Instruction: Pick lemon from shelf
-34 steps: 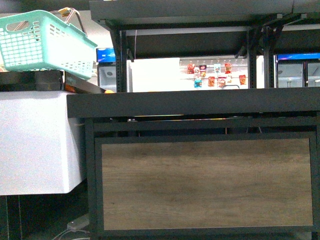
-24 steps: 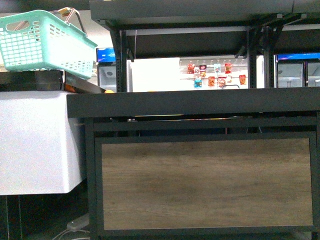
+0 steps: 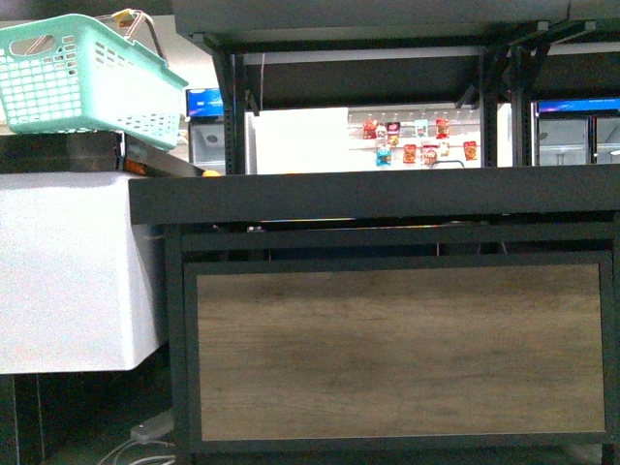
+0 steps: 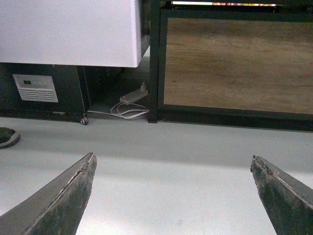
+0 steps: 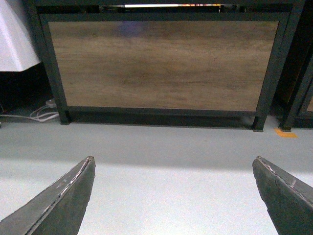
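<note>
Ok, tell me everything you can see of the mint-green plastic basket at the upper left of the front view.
The mint-green plastic basket has slotted, lattice-like walls, an oval hand-hole near its rim and thin grey handle bars rising at its top. Seen from below, it looks tilted, with its right corner lower. It rests on a dark ledge above the white cabinet, left of the black metal shelf. Its contents are hidden.
</note>
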You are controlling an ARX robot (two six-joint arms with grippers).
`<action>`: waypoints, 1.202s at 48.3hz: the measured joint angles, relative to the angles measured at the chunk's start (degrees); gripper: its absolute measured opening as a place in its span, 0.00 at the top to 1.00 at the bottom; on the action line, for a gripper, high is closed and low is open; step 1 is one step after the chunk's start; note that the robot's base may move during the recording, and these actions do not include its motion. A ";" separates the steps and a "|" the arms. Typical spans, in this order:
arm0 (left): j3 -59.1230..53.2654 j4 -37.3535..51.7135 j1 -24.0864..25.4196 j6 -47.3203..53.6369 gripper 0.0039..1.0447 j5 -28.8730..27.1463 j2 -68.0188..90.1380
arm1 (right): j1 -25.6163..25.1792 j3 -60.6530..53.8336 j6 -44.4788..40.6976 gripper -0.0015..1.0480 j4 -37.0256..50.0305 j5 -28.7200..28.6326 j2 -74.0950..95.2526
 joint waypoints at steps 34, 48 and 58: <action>0.00 0.00 0.00 0.00 0.07 0.00 0.00 | 0.00 0.00 0.00 0.07 0.00 0.00 0.00; 0.00 0.00 0.00 0.00 0.07 0.00 0.00 | 0.00 0.00 0.00 0.07 0.00 0.02 0.00; 0.00 0.00 0.00 0.00 0.07 0.00 0.00 | 0.00 0.00 0.00 0.07 0.00 -0.02 0.00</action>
